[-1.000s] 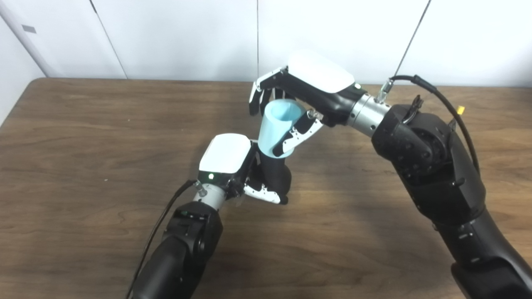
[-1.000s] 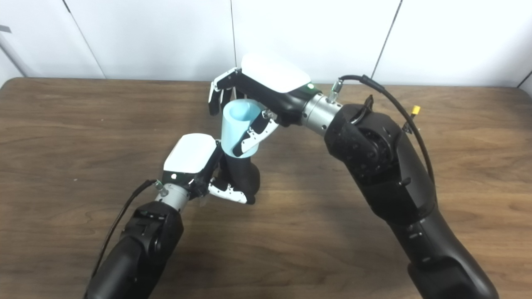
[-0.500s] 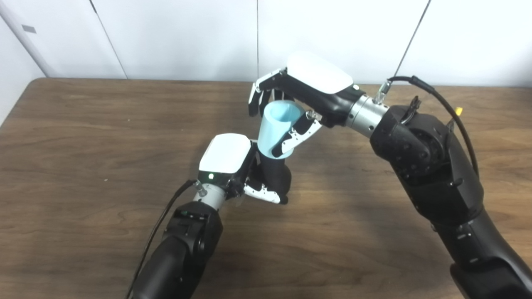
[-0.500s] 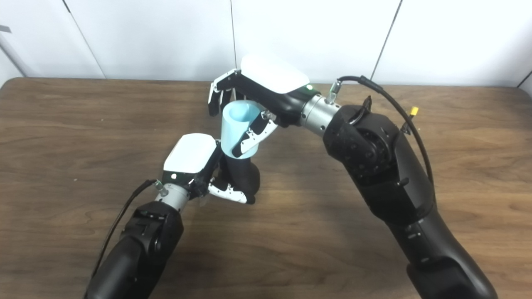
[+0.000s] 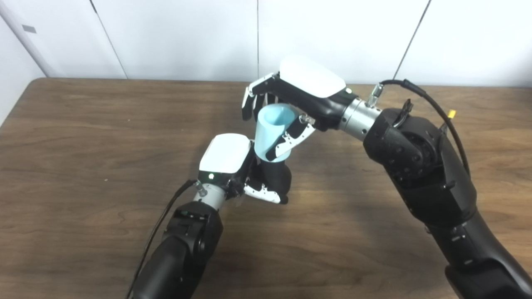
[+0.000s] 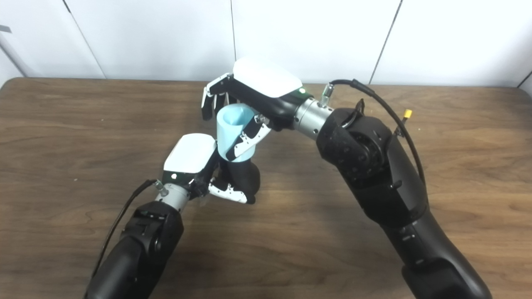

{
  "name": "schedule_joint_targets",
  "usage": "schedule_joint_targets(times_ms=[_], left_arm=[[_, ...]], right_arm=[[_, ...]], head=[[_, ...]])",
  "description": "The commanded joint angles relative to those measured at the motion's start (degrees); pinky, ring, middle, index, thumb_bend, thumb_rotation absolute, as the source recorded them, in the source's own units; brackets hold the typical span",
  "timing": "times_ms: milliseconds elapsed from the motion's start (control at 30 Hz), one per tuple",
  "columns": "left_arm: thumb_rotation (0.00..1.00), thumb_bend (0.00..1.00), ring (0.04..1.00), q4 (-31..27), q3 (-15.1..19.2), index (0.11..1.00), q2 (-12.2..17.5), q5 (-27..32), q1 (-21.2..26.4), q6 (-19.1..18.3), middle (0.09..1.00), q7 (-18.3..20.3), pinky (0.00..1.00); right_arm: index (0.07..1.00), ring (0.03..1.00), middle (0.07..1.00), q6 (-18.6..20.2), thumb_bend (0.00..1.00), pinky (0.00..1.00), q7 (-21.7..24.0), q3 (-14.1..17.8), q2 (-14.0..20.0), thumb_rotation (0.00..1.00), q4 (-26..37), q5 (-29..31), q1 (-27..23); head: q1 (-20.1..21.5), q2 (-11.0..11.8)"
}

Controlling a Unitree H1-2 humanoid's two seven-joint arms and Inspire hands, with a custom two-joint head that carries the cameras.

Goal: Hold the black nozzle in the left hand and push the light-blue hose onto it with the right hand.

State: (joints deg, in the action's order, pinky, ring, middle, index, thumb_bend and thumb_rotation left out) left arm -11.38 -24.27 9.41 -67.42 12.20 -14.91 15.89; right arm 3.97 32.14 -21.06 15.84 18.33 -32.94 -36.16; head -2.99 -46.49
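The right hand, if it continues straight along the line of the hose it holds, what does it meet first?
Probably the black nozzle in the left hand: the right hand holds the light-blue hose directly above it, lower end apparently already touching.

Wooden bench (image 5: 83,166), brown. Left hand (image 5: 232,166) closed around black nozzle (image 5: 276,178), held upright. Right hand (image 5: 291,104) grips light-blue hose (image 5: 270,131), its lower end seated over nozzle top.

Light-blue hose (image 5: 272,132) seemingly capping black nozzle (image 5: 276,177).
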Motion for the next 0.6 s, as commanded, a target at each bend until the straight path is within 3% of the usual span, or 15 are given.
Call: schedule_joint_targets(times_ms=[0,133,567], left_arm=[[0.0,0.52,0.49,-0.2,-0.5,0.49,-0.7,0.2,0.7,0.7,0.468,0.0,0.39],[0.0,0.52,0.484,-0.1,-0.7,0.49,-0.8,-0.3,0.8,0.6,0.47,0.2,0.38],[0.0,0.52,0.5,-0.1,-0.7,0.484,-0.9,-0.2,0.9,0.6,0.486,0.2,0.4]], right_arm=[[0.516,0.392,0.472,-0.4,0.52,0.26,-0.1,0.2,0.1,0.0,1.3,0.0,-1.4],[0.515,0.367,0.51,-0.4,0.51,0.28,0.1,0.0,0.0,0.0,1.2,0.2,-1.3],[0.513,0.358,0.506,-0.5,0.51,0.29,1.8,-0.5,1.0,0.0,0.5,0.4,-0.9]], head=[[-0.1,-0.1],[-0.1,-0.1],[0.0,0.0]])
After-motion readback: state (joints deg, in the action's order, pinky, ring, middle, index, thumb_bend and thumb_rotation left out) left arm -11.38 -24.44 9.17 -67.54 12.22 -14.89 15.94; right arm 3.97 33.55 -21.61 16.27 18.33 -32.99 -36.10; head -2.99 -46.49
